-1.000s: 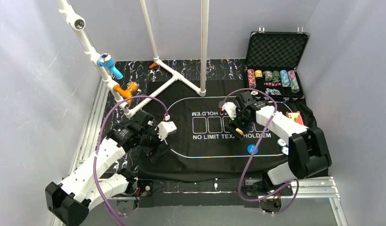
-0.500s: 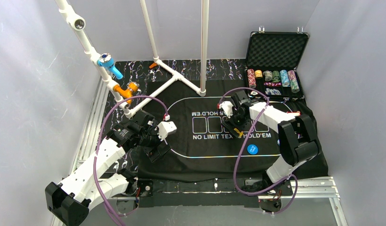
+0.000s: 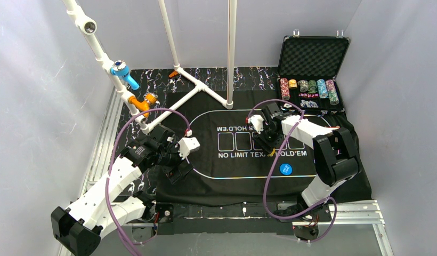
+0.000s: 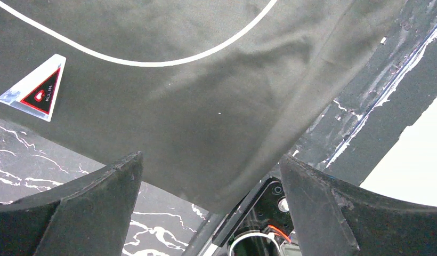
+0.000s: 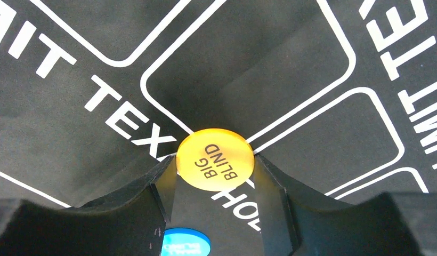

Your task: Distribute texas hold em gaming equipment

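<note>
Right hand (image 5: 215,172) sits low over the black felt mat (image 5: 72,80), its fingers drawn in to a narrow span with the yellow Big Blind button (image 5: 215,159) between the tips. In the wrist view both pads (image 5: 164,193) meet the button's rim, one on each side, so I read it as gripped. Whether the button is clear of the felt I cannot tell. It lies a little right of the surface's middle, over the white lettering and beside the printed card boxes. A blue button (image 3: 285,169) lies flat closer to the near edge.

The yellow button looks like a thin, stiff plastic disc: light, not fragile, but smooth at the rim and so likely slippery. The sound hold is across its full width, the pads on opposite points of the rim. A hold off that line would probably let it pivot or squirt out. Soft felt underneath may bunch if the tips drag on it.

Over the mat's near-left corner the left hand (image 4: 211,160) stands wide and empty.
</note>
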`<state>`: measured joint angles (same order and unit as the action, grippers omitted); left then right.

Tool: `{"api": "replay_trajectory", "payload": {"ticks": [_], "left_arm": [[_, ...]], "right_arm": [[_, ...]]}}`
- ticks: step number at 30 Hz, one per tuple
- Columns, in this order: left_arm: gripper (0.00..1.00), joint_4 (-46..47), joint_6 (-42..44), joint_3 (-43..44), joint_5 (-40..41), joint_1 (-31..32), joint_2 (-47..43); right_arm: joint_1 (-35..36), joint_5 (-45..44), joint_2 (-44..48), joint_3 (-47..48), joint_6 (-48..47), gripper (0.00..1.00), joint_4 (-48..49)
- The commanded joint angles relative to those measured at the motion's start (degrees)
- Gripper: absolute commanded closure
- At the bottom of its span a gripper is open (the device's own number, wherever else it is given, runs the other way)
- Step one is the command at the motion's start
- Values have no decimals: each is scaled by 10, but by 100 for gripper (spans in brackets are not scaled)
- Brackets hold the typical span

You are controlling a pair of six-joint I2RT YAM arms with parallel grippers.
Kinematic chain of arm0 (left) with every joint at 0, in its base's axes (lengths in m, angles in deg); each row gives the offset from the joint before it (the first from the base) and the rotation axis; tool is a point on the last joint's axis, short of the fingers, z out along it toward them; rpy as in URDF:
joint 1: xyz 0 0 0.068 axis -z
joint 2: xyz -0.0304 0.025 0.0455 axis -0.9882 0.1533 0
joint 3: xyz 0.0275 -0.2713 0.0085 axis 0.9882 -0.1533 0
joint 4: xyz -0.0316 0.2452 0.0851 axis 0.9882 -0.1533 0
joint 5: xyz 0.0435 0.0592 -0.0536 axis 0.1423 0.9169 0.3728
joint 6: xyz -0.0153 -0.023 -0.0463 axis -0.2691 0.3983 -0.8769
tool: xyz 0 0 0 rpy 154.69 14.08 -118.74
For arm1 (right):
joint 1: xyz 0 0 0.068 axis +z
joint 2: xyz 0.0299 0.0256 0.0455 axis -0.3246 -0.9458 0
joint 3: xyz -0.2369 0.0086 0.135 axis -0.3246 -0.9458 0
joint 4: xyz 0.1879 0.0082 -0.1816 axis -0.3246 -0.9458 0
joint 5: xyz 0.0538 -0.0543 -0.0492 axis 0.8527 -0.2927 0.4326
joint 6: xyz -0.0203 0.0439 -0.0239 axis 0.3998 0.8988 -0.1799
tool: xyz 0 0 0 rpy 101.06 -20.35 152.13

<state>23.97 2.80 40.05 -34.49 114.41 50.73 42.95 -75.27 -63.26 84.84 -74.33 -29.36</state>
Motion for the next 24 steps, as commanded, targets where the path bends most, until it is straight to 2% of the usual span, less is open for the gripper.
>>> {"api": "replay_trajectory", "payload": {"ticks": [1, 5, 11, 24], "left_arm": [[1, -12, -8, 19, -1, 2, -8], [1, -16, -9, 28, -2, 3, -23], [1, -22, -15, 46, -9, 3, -62], [1, -75, -33, 106, -69, -33, -110]], "right_arm": [[-1, 2, 25, 10, -9, 54, 1], [4, 26, 46, 28, -10, 56, -19], [66, 51, 63, 62, 22, 59, -26], [244, 93, -36, 171, 59, 60, -1]]}}
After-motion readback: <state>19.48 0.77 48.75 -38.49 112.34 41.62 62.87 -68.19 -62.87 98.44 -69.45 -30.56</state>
